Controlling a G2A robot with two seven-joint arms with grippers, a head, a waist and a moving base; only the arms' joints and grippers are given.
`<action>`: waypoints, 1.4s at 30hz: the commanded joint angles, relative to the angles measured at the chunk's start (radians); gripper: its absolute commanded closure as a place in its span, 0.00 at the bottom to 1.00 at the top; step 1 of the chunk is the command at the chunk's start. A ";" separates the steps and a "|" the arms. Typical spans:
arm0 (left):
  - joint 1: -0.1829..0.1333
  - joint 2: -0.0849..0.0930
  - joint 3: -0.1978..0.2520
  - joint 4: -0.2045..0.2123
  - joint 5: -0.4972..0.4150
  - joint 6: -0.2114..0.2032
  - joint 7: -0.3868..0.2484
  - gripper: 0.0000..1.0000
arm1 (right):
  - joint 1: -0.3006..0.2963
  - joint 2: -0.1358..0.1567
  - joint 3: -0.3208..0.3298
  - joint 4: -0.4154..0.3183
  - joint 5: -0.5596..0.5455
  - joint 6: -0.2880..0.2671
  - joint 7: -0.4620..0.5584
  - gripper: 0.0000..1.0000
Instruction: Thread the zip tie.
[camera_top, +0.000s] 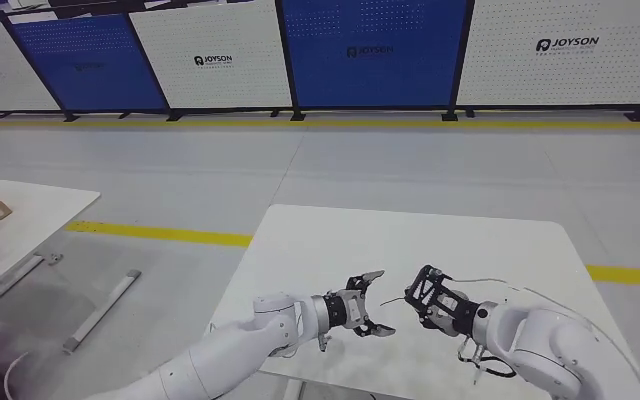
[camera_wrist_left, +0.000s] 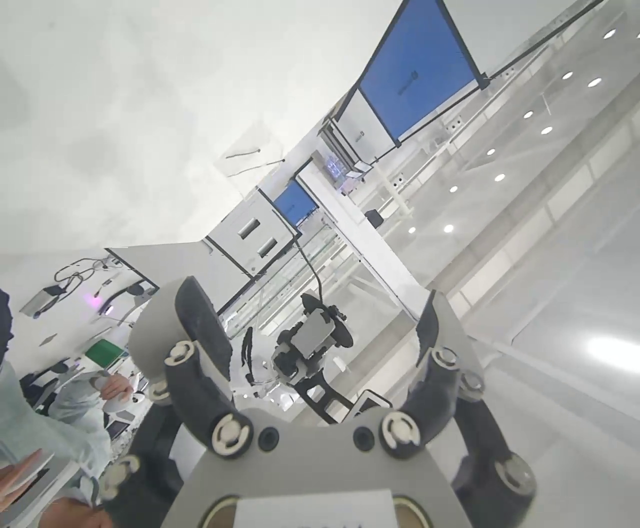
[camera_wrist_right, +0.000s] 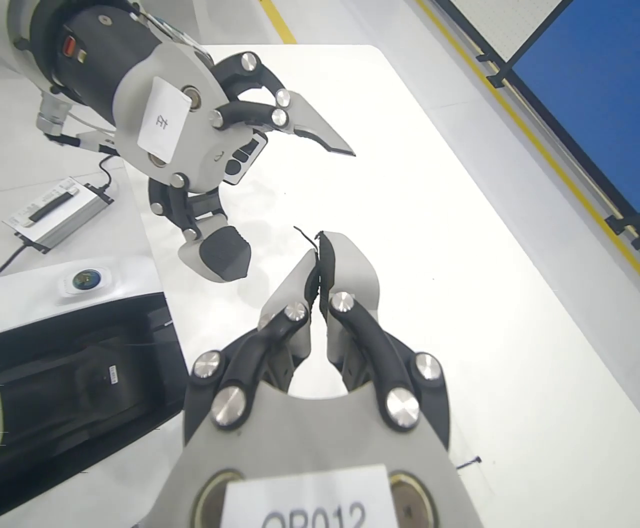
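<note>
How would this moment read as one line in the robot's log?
left gripper: open, empty, facing right gripper | right gripper: shut on zip tie, tip protruding | both above table

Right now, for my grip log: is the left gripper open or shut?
Open: the left gripper holds nothing, its fingers spread wide apart.

In the top view's lower centre, the thin black plastic zip tie (camera_top: 397, 298) is too small to trace, mostly hidden inside the pinched right gripper (camera_wrist_right: 318, 251).
</note>
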 joint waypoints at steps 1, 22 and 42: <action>0.000 -0.001 0.000 0.002 0.000 0.000 -0.001 0.00 | 0.003 0.001 -0.001 0.002 0.005 0.000 0.003 1.00; -0.014 -0.040 0.019 0.045 0.000 0.000 0.007 1.00 | 0.003 0.001 -0.001 0.002 0.005 0.000 0.003 1.00; -0.036 -0.045 0.035 0.074 0.000 0.000 -0.005 1.00 | -0.012 -0.001 0.008 0.011 0.010 0.000 -0.026 0.76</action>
